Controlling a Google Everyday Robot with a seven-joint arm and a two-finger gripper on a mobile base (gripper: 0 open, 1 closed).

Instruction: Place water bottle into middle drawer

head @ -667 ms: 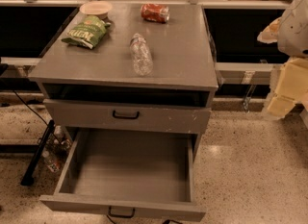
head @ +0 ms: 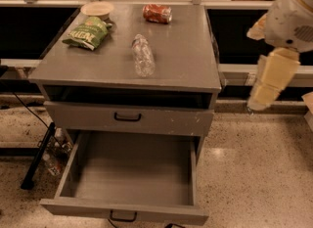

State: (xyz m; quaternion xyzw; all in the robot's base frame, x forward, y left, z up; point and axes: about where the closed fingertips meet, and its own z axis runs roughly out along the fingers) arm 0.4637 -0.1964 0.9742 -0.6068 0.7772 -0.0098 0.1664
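The water bottle [head: 143,56] is clear and crinkled and lies on its side near the middle of the grey cabinet top [head: 186,60]. The middle drawer [head: 132,171] is pulled fully open low in the view, with a bare floor and a black loop handle at its front edge. My gripper [head: 271,78] hangs in the air at the right, off the cabinet's right side, well above the level of its top. It is well apart from the bottle and holds nothing that shows.
A green chip bag [head: 87,32], a pale bowl [head: 97,10] and a red soda can [head: 157,13] lie at the back of the cabinet top. The drawer above [head: 128,118] is closed. A black stand leg [head: 36,158] and small bottles [head: 54,161] are on the floor at the left.
My arm and gripper have moved a little to the left, towards the cabinet. The bottle and the drawers have not moved.
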